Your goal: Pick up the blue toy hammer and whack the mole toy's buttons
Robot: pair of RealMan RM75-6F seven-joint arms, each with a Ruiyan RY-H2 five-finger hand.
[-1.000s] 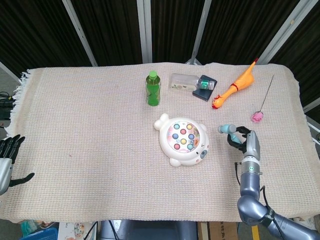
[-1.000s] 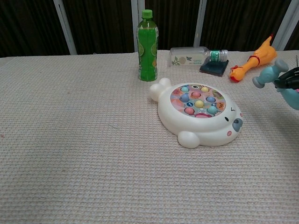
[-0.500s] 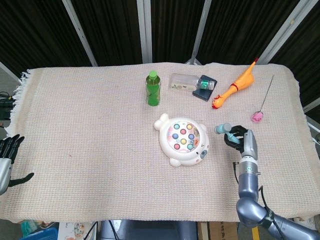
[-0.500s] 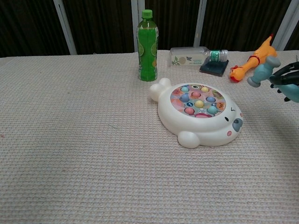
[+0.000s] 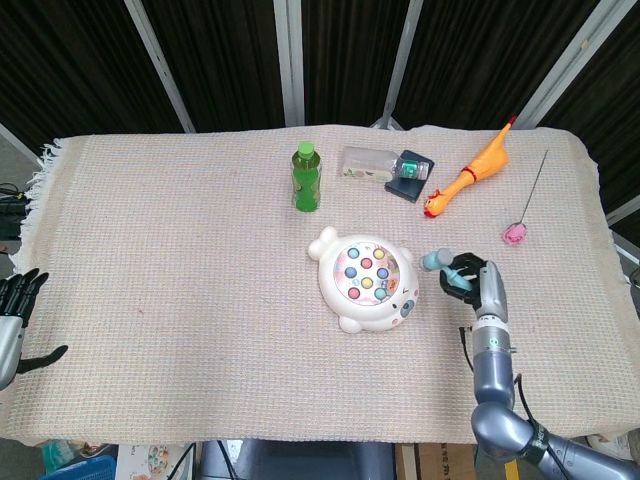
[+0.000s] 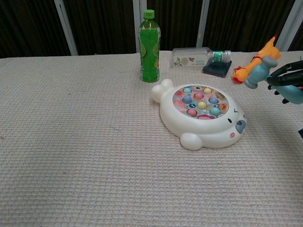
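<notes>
From the head, a woven cloth (image 5: 180,260) lay before dark curtains, the right hand (image 5: 470,283) gripped the hammer (image 5: 436,261) beside the mole toy (image 5: 365,278), the left hand (image 5: 15,305) spread empty; from the chest, a green bottle (image 6: 149,46) stood far beyond the hammer.

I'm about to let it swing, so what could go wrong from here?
1. The right hand holds the hammer off to the side of the mole toy, not above the buttons; a swing now might hit the rim or the cloth.
2. A hard hit could slide the toy on the cloth.
</notes>
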